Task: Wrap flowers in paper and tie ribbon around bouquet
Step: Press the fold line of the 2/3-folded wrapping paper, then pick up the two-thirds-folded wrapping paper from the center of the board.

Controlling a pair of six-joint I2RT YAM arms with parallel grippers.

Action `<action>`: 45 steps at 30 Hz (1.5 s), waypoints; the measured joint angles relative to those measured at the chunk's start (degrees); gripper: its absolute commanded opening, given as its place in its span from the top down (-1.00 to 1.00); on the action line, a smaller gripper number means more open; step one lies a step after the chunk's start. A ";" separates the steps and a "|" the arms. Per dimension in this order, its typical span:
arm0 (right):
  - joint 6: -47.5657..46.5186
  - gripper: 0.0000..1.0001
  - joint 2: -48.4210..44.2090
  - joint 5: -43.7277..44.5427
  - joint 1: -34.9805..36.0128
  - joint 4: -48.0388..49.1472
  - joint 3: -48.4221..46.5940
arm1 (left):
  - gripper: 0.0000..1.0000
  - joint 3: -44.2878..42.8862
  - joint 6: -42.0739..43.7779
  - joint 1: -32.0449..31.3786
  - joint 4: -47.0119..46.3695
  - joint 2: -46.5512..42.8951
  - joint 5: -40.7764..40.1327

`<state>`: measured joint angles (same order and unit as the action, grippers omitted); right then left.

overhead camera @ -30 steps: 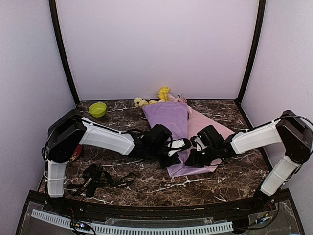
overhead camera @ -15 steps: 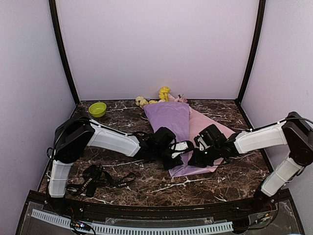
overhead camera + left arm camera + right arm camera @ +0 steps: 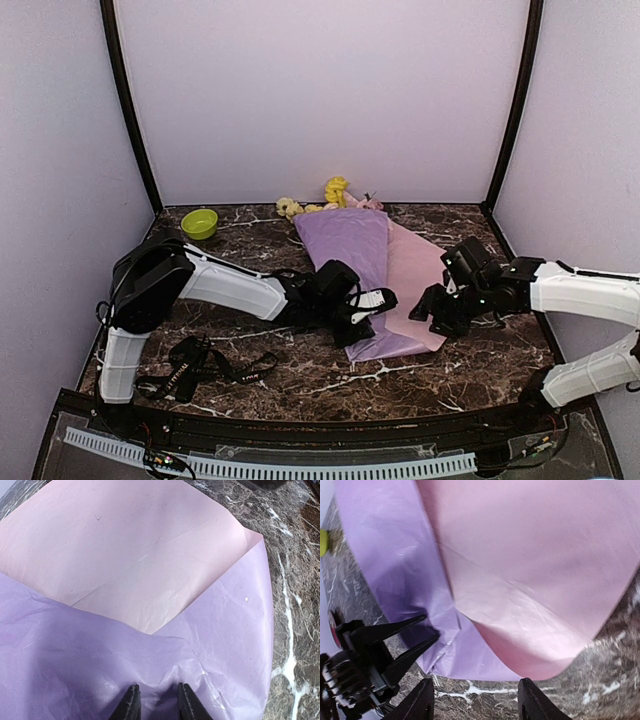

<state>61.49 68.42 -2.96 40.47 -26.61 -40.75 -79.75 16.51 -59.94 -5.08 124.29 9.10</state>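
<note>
Flanking one paper (image 3: pixel 350 245): left pincer (image 3: pixel 383 300), right pincer (image 3: pixel 428 312).

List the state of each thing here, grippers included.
paper: lying flat, one side folded over, pink underside showing.
flowers: blooms poking out at the paper's far end.
ribbon: lying loose, tied around nothing.
bowl: upright, apart from the rest.
left gripper: part open on the paper's near edge.
right gripper: open, holding nothing.
</note>
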 measured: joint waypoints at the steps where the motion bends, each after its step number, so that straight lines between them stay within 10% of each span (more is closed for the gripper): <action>1: 2.54 -0.15 0.02 -0.55 -0.22 -2.34 0.00 | 0.48 0.00 0.02 0.00 0.00 0.00 -0.02; 9: 11.72 -0.17 5.60 -3.19 -0.42 -13.77 -1.38 | 0.48 0.11 0.24 -0.02 -0.15 0.00 0.00; 27: 15.65 -0.36 10.45 -10.47 -0.33 -5.62 2.54 | 0.49 1.16 0.46 -0.02 -2.05 0.00 0.09; 40: 21.75 -0.04 8.66 -7.91 -2.01 -1.68 5.27 | 0.49 1.51 0.48 -0.02 -2.71 0.00 0.11; 45: 22.03 0.37 9.25 -8.11 -2.01 -0.81 5.07 | 0.49 1.51 0.48 -0.02 -2.71 0.00 0.09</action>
<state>83.53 77.67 -11.07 38.46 -27.42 -35.68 -78.24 16.99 -59.96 -7.79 124.29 9.19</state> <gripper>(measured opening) 0.440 0.256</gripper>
